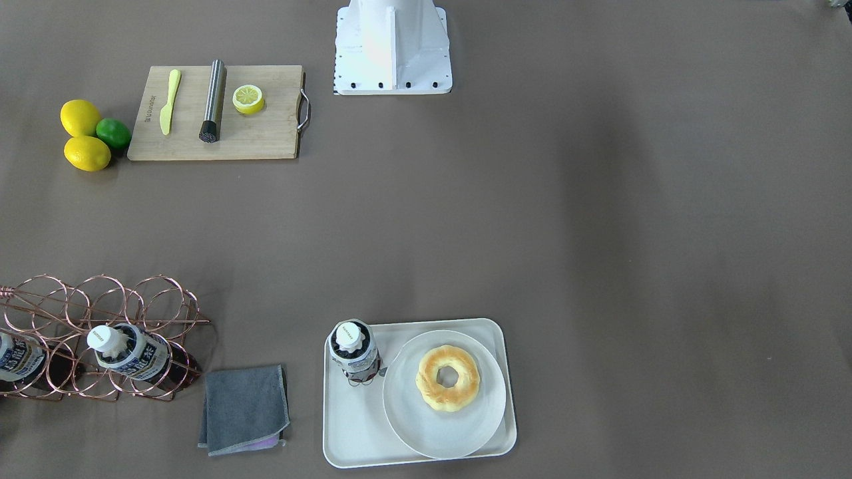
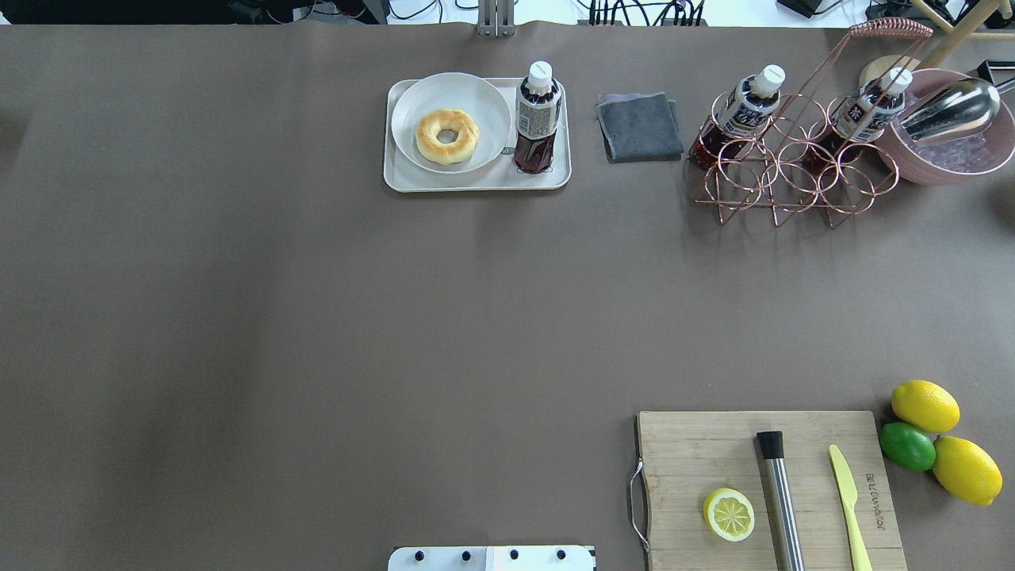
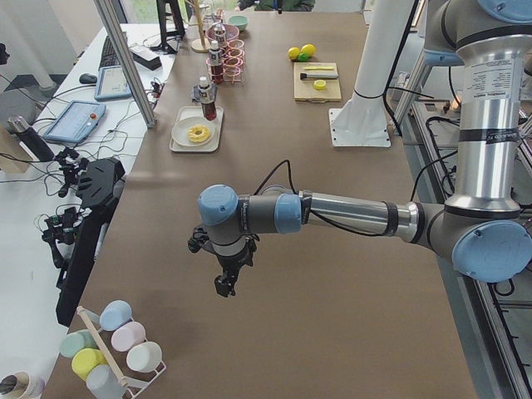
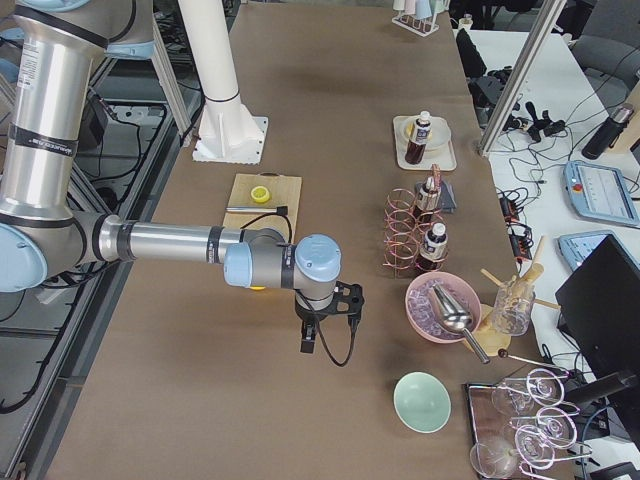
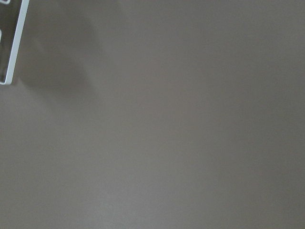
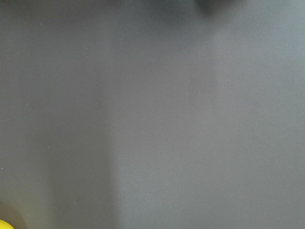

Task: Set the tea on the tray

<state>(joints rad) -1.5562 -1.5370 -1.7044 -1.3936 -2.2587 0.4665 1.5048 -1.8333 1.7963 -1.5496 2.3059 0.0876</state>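
Wood, pale and grained, lies nearest the robot's base: one rectangular cutting board [image 2: 690, 452] with a metal handle. On it are one cut lemon half [image 2: 728, 514], one brushed-steel cylinder [image 2: 781, 507] with a black end, and one slim yellow-green plastic knife [image 2: 848, 507]. Just beside the board sit two glossy whole lemons [image 2: 924, 405] with one lime [image 2: 907, 446] between them.

Farther out, over the bare matte brown surface [image 2: 317, 317], each arm stretches level with its wrist bent downward. The left tool [image 3: 226, 287] hangs above the surface toward the robot's left end, and the right tool [image 4: 307, 343] hangs toward the right end. Both show only in the side views (small and dark there), and I cannot tell how far the left one is parted; the right one is fully parted.

At the far edge sits one cream tray [image 2: 476, 181] with rounded corners and a raised rim. The tea [image 2: 538, 119] stands upright on it, white cap up, just beside one round white plate [image 2: 412, 111] holding one golden ring-shaped bun [image 2: 447, 136]. Beyond the tray's right end lie one folded grey cloth [image 2: 639, 125] and one copper wire rack [image 2: 793, 182] of rings. Two more bottles [image 2: 741, 111] lean in the rack, which makes three in all. Last is one pink bowl [image 2: 944, 170] with a metal scoop [image 2: 951, 111].
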